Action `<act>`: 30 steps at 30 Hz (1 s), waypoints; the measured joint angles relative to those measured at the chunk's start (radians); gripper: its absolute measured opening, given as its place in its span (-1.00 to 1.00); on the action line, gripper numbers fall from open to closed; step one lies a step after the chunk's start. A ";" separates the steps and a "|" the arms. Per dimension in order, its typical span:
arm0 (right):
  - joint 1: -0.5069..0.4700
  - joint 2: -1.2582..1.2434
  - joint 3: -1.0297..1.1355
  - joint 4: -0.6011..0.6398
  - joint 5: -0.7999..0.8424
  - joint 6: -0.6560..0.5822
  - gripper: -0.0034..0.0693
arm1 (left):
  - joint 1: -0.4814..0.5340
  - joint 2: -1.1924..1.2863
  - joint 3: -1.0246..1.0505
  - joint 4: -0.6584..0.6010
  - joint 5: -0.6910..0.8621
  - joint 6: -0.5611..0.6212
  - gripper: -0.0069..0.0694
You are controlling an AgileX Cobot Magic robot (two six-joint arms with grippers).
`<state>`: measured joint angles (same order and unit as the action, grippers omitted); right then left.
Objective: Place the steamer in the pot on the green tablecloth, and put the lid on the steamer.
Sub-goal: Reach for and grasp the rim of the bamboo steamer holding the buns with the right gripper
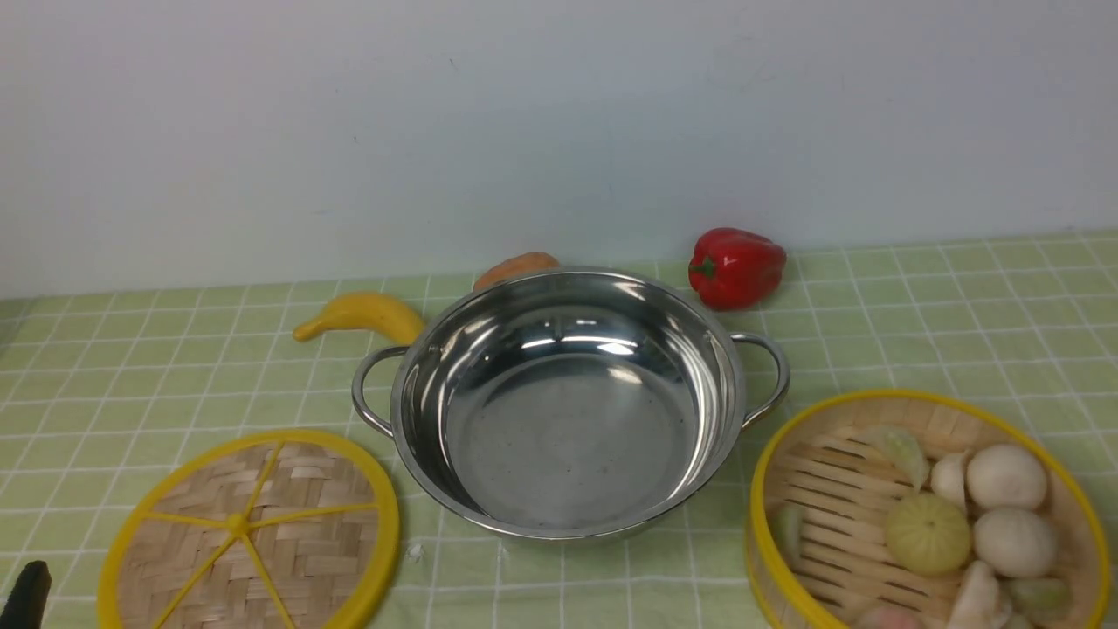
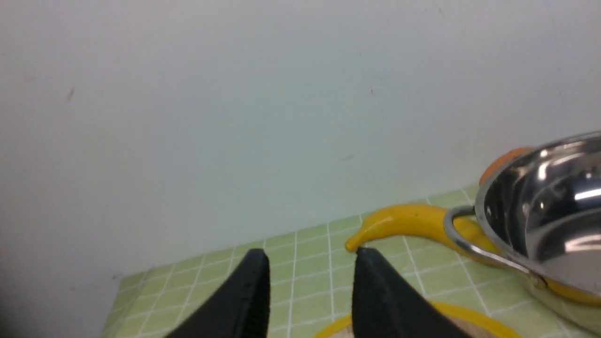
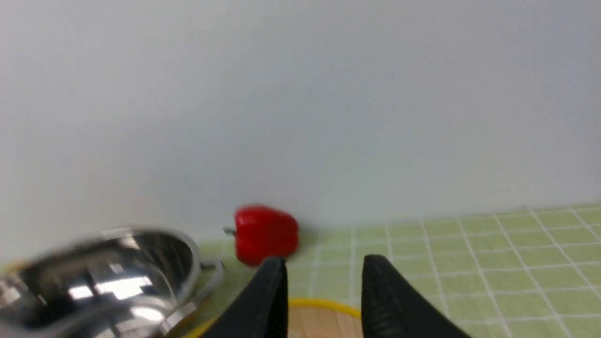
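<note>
The empty steel pot (image 1: 568, 411) stands mid-table on the green tablecloth (image 1: 917, 314). The lid (image 1: 253, 533), a woven disc with yellow spokes, lies flat to the pot's front left. At the front right sits the steamer (image 1: 926, 515), holding white and green buns. My left gripper (image 2: 310, 256) hovers open and empty over the lid's near rim (image 2: 469, 317), the pot (image 2: 540, 225) to its right. Only a black tip of it (image 1: 26, 598) shows in the front view. My right gripper (image 3: 324, 260) is open and empty above the steamer's yellow rim (image 3: 324, 305).
A yellow banana (image 1: 362, 314) lies against the pot's left handle. An orange vegetable (image 1: 515, 266) peeks out behind the pot. A red pepper (image 1: 736, 266) stands behind its right handle. A pale wall closes the back of the table.
</note>
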<state>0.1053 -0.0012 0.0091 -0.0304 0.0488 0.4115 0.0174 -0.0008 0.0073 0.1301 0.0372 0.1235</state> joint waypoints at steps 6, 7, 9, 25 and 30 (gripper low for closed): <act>0.000 0.000 0.000 0.111 -0.186 0.068 -0.25 | 0.000 0.000 0.000 0.000 -0.110 -0.003 -0.18; 0.000 0.000 0.000 0.121 -0.237 0.072 -0.25 | 0.000 0.000 0.000 0.001 -0.150 -0.004 -0.18; 0.000 0.000 0.000 0.122 -0.300 0.075 -0.25 | 0.000 0.000 0.000 0.004 -0.203 -0.004 -0.18; 0.000 0.001 -0.143 0.202 -0.824 0.084 -0.25 | 0.000 -0.001 -0.101 0.011 -0.744 -0.335 -0.18; 0.000 0.131 -0.391 0.314 -0.580 -0.191 -0.25 | 0.000 0.069 -0.318 0.011 -0.553 -0.350 -0.18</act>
<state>0.1053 0.1299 -0.3815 0.2837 -0.5310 0.2209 0.0174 0.0682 -0.3104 0.1412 -0.5161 -0.2270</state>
